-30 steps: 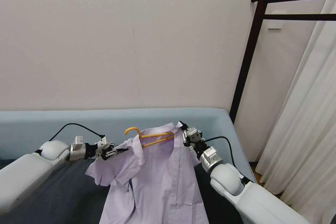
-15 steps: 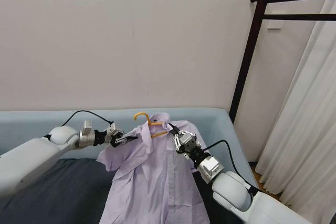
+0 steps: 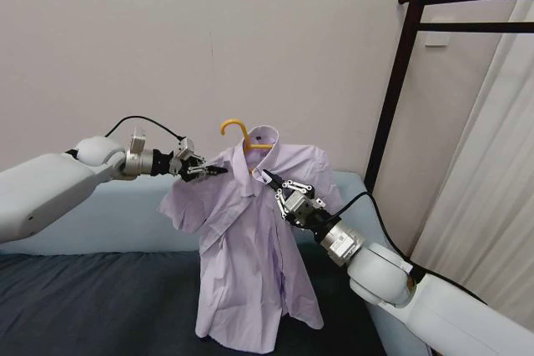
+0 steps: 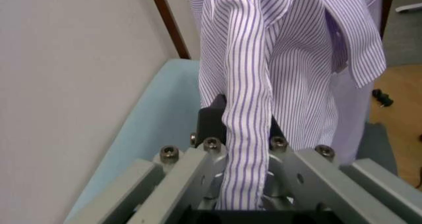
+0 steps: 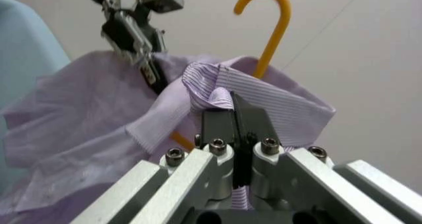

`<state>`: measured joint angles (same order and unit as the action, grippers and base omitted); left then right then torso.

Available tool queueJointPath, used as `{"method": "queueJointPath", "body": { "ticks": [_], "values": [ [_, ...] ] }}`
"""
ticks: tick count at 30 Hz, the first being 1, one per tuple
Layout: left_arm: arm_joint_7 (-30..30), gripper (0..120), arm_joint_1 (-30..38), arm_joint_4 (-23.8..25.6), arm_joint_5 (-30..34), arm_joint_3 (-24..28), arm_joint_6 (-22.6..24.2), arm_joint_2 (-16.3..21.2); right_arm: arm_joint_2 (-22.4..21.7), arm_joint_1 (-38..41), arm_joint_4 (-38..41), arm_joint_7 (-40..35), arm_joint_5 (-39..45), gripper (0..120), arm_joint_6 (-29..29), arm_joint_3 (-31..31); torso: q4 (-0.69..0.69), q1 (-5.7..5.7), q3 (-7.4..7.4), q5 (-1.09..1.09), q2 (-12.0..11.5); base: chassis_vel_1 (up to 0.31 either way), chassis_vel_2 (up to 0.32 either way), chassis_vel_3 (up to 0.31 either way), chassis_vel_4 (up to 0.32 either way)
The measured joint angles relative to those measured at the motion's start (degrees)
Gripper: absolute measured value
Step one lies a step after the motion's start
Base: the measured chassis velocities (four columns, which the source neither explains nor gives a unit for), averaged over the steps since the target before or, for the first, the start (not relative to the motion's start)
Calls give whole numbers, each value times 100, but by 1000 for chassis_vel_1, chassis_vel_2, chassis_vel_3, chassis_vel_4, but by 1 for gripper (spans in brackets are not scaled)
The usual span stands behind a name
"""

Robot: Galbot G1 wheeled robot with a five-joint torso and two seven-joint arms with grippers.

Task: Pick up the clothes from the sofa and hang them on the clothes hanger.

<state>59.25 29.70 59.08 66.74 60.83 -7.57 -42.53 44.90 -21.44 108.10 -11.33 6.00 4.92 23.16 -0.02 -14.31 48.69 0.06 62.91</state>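
Note:
A lilac striped shirt [image 3: 250, 239] hangs on a yellow hanger [image 3: 238, 132], lifted clear of the sofa in front of the wall. My left gripper [image 3: 210, 171] is shut on the shirt's shoulder fabric [image 4: 245, 135]. My right gripper [image 3: 271, 181] is shut on the collar edge [image 5: 214, 93], just below the hanger's hook [image 5: 267, 21]. Across the shirt, the left gripper [image 5: 135, 33] also appears in the right wrist view. The dark wooden clothes rack [image 3: 400, 81] stands to the right, its top bar well above the hanger.
The light-blue sofa [image 3: 100, 223] with a dark seat cushion [image 3: 92, 306] lies below the shirt. White curtains [image 3: 492, 206] hang at the far right behind the rack. Open wall space lies between the shirt and the rack post.
Both grippers have raised the shirt and hanger from sofa-back height to well above it. The shirt now hangs free and full length.

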Motion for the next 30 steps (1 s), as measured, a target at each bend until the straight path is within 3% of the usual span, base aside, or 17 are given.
{"method": "queueJointPath", "body": {
  "ticks": [11,21,23,25,28,30],
  "values": [
    [295,1,692,75,183,488,34,164,-295,-29,-58,79,-408,0,-12,-2,1,0,0,0,0,0,0,0,0],
    [173,1,732,396,269,549,112,142,-386,134,221,-29,-225,0,-221,150,0,0,0,0,0,0,0,0,0],
    [145,1,724,446,347,541,139,152,-478,151,324,38,-199,5,-254,180,0,0,0,0,0,0,0,0,0],
    [167,1,776,361,481,540,162,130,-791,193,655,229,19,25,-268,253,1,0,0,-1,0,0,0,0,0],
    [195,1,854,227,535,587,162,74,-979,127,854,459,438,32,-226,191,1,0,0,0,0,0,0,0,0],
    [241,1,928,105,580,631,162,5,-1212,-98,1070,783,861,43,-120,-11,2,0,0,0,0,0,0,0,0]
  ]
}}
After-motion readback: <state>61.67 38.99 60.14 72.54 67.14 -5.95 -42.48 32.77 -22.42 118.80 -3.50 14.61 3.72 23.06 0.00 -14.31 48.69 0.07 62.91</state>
